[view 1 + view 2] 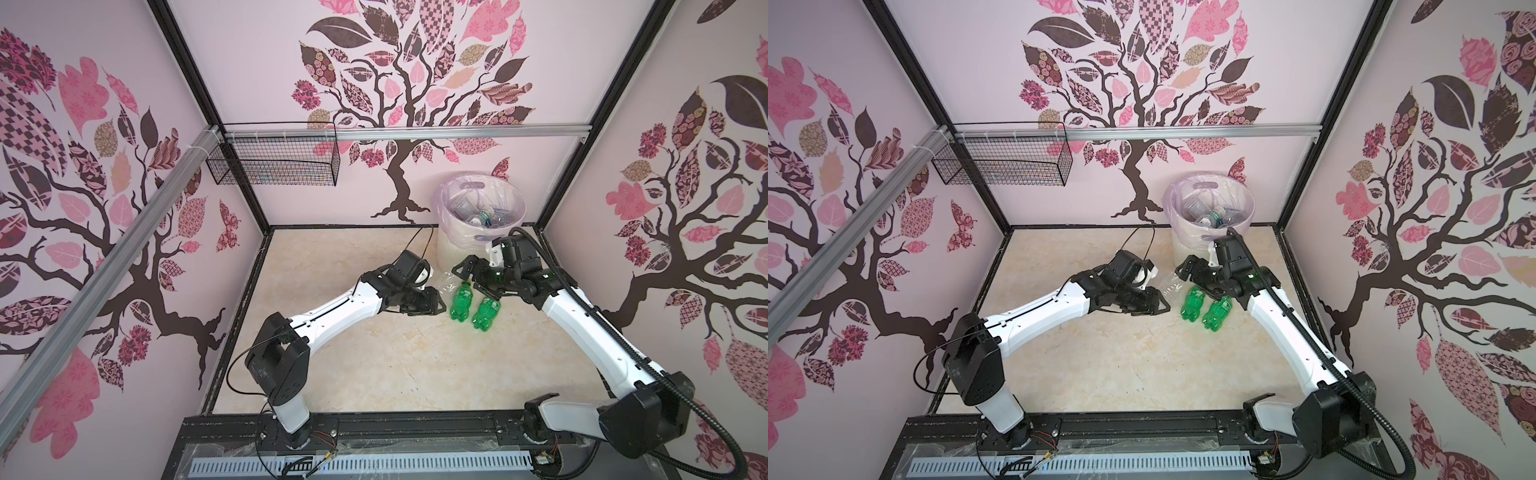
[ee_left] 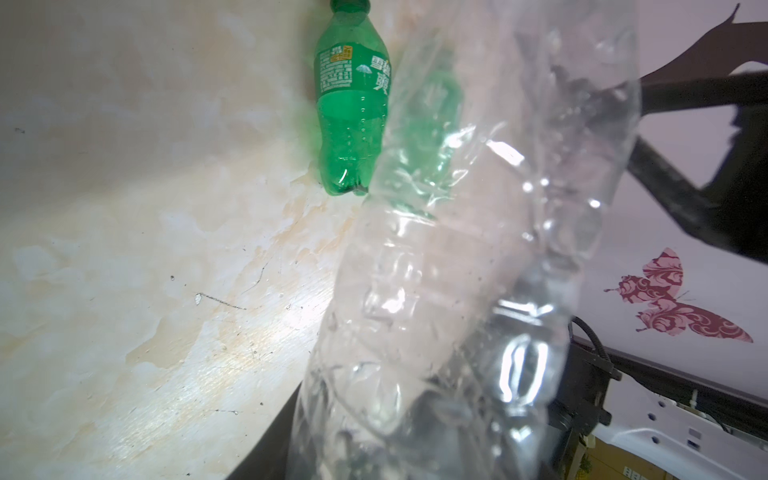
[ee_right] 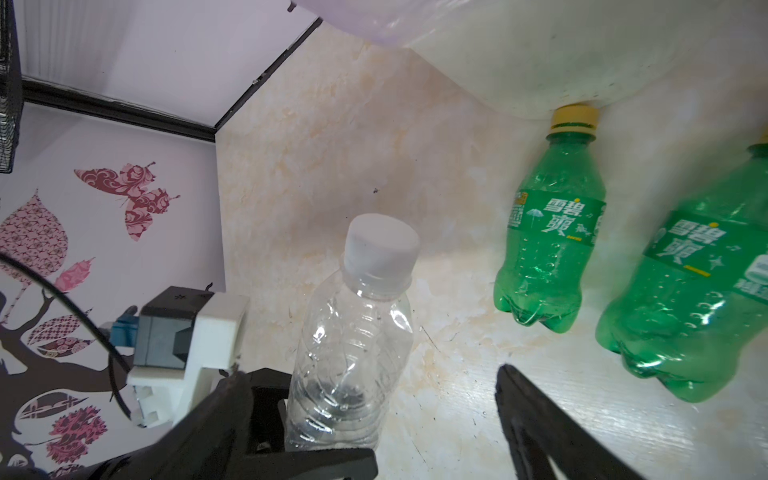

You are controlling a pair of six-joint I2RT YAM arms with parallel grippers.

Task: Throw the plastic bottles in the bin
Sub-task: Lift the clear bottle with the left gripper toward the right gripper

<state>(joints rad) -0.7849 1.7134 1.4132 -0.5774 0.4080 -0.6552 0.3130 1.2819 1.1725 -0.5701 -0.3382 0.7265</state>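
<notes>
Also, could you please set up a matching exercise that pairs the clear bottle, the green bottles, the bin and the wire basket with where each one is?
Things:
1. clear bottle
2. green bottles
3. bin
4. wire basket

Places:
A. hanging from the metal rail
B. lying side by side on the table
C. gripped in the left claw
D. standing at the back of the table, bottles inside

Pairs: 1-C, 2-B, 3-D, 4-A

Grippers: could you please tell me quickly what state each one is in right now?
Left gripper: closed on the clear crumpled plastic bottle with a white cap.
Right gripper: open, holding nothing.
</notes>
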